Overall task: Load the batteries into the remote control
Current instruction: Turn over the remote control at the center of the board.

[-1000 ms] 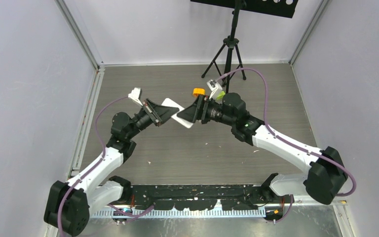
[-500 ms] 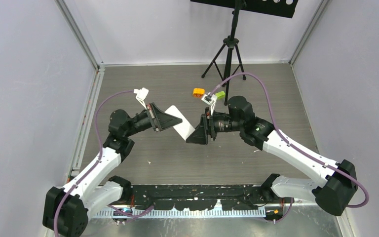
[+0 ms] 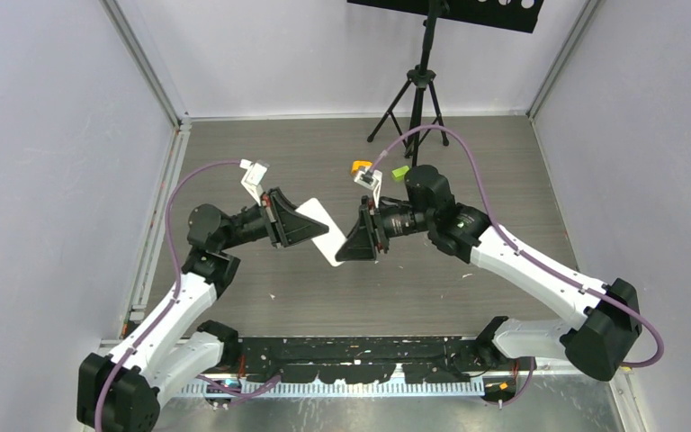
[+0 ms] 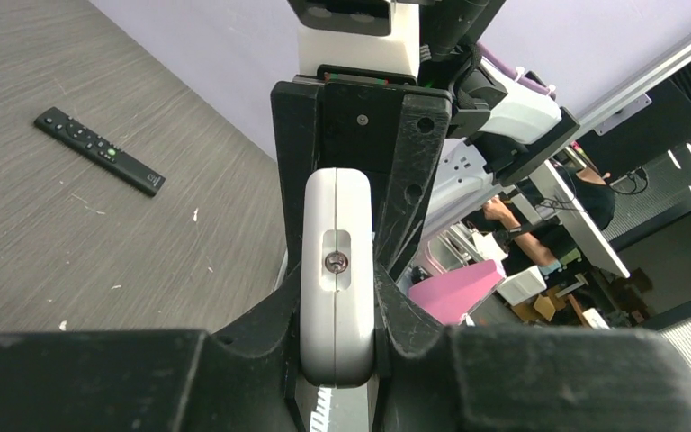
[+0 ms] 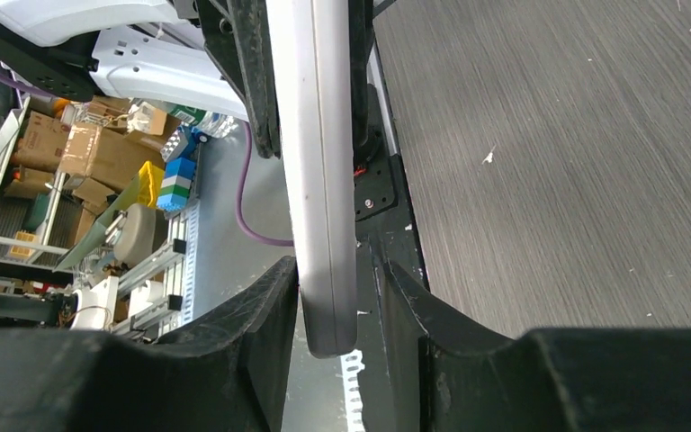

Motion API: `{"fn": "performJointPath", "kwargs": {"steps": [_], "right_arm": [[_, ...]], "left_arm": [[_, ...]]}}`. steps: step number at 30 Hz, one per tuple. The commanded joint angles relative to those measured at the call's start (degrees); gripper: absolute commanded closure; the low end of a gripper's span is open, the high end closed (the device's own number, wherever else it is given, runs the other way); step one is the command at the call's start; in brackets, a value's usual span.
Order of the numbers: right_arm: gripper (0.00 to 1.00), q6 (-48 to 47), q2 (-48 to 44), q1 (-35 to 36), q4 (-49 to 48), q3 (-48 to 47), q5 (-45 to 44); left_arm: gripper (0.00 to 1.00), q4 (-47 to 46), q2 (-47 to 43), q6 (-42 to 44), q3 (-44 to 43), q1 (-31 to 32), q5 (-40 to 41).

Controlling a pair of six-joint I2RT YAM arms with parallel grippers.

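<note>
- We see the white, flat, round-cornered plastic remote control (image 5: 318, 162) in the air over the grey wood-grain table (image 3: 324, 297), spanning the gap between the two arms and touching nothing else.
- The left gripper (image 4: 338, 315) is closed tight on one end. Its black fingers (image 4: 396, 306) press both broad faces, so the narrow end face and its small recessed screw (image 4: 334, 261) point at that wrist camera.
- The right gripper (image 5: 333, 297) is closing on the opposite end the same way, with the body edge-on between its pads and a gap still showing.
- We judge that a two-ended hold will steady the body while it is turned or passed across. That would let one claw let go and work on the battery cover while the other keeps the remote off the table.
- We cannot find the batteries in any view, and no open compartment shows, so we take loading as not yet begun.
- The orange round block (image 3: 360, 166) and the lime green block (image 3: 400, 172) sit beyond the right wrist, well apart from the held remote.
- A slim black button remote (image 4: 99, 151) lies flat on the table, untouched.
- The risk we see is twist: if the two arms pull out of line, the smooth shell may slip from one pair of pads.
</note>
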State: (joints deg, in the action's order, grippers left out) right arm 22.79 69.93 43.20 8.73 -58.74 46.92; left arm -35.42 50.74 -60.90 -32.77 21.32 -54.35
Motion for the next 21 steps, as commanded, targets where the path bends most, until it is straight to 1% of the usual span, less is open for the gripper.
{"fn": "performJointPath", "kwargs": {"steps": [1,6,7,8,9,10,11,12,13,14,15,18,19,21], "right_arm": [[0.59,2.7,2.1,-0.2,-5.7,-2.5,-2.8],[0.9,5.1,4.0,-0.1,-7.6,-2.3,-6.7],[0.96,5.6,3.9,-0.2,-8.3,-1.7,-7.4],[0.99,5.9,3.6,-0.2,-9.3,-1.2,-8.4],[1.0,6.1,3.2,-0.2,-10.1,-0.6,-10.2],[1.0,5.9,2.6,-0.2,-10.0,0.0,-12.7],[1.0,5.4,1.7,-0.2,-9.5,0.5,-15.4],[1.0,4.8,0.8,-0.3,-9.1,1.2,-18.4],[1.0,4.2,-0.3,-0.2,-7.7,1.9,-21.9],[1.0,3.4,-1.3,-0.3,-6.3,2.5,-25.0],[1.0,2.4,-2.4,-0.2,-4.9,3.1,-28.9],[1.0,-0.5,-4.6,-0.3,2.3,4.1,-41.8],[1.0,-1.3,-4.6,-0.3,5.2,4.0,-48.2],[1.0,-2.2,-3.6,-0.3,11.5,3.3,-59.6]], "left_arm": [[1.0,-2.9,-1.2,0.3,-2.4,0.2,-4.0],[0.99,-2.6,-0.9,0.6,-2.1,0.2,-3.7],[0.95,-1.7,-0.9,1.2,-2.2,0.2,-3.3],[0.88,0.7,-0.9,2.1,-2.4,0.2,-2.3],[0.78,3.2,-1.1,3.3,-2.6,0.2,-1.3],[0.64,7.1,-1.4,5.3,-2.9,0.2,0.3],[0.47,12.0,-1.8,7.6,-3.4,0.2,2.5],[0.32,17.6,-2.4,10.5,-4.1,0.2,5.9],[0.19,23.3,-2.9,13.2,-4.7,0.2,9.7],[0.09,28.5,-3.4,15.7,-5.3,0.2,13.6],[0.02,33.2,-3.8,17.9,-5.8,0.2,18.3],[0.0,43.7,-4.5,21.4,-6.9,0.1,30.7],[0.0,46.0,-4.6,21.9,-7.1,0.1,33.9],[0.0,48.9,-4.5,22.6,-7.4,0.1,37.9]]}}
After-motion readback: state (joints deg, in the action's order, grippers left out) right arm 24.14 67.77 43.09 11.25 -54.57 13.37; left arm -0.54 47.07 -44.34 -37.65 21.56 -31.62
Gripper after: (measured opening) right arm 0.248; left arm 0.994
